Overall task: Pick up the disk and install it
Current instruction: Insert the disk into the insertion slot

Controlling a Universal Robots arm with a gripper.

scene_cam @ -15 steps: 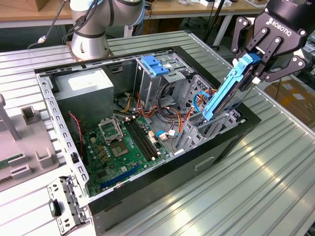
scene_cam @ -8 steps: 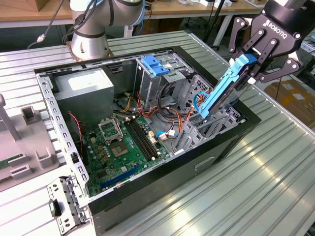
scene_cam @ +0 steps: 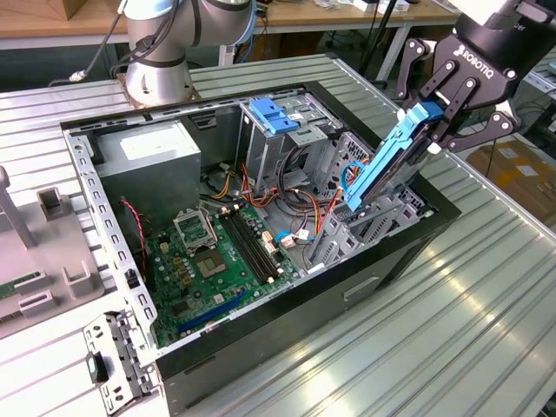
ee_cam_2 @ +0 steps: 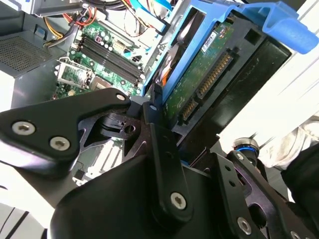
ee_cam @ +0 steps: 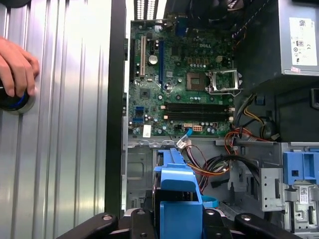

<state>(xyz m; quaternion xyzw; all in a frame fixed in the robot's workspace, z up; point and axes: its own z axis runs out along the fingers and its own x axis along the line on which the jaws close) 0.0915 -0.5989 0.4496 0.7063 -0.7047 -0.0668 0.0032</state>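
Note:
The disk [scene_cam: 387,161] is a flat drive in a bright blue carrier, held tilted over the end of the open computer case [scene_cam: 87,187] at the exterior view's right. My black gripper [scene_cam: 437,122] is shut on its upper end, one finger on each face. The disk's lower end dips among the grey metal brackets [scene_cam: 365,228] inside the case. In the second wrist view the disk's green circuit board [ee_cam_2: 207,74] faces the camera. In the first wrist view the blue carrier [ee_cam: 178,191] stands up between my fingers [ee_cam: 141,220].
Inside the case lie a green motherboard [scene_cam: 208,261], a grey power-supply box [scene_cam: 148,161], coloured cables [scene_cam: 300,195] and a drive cage with a light-blue latch [scene_cam: 274,113]. A person's hand [ee_cam: 17,64] rests on a dark round object on the ribbed table [ee_cam: 65,149]. The arm's base [scene_cam: 156,61] stands behind the case.

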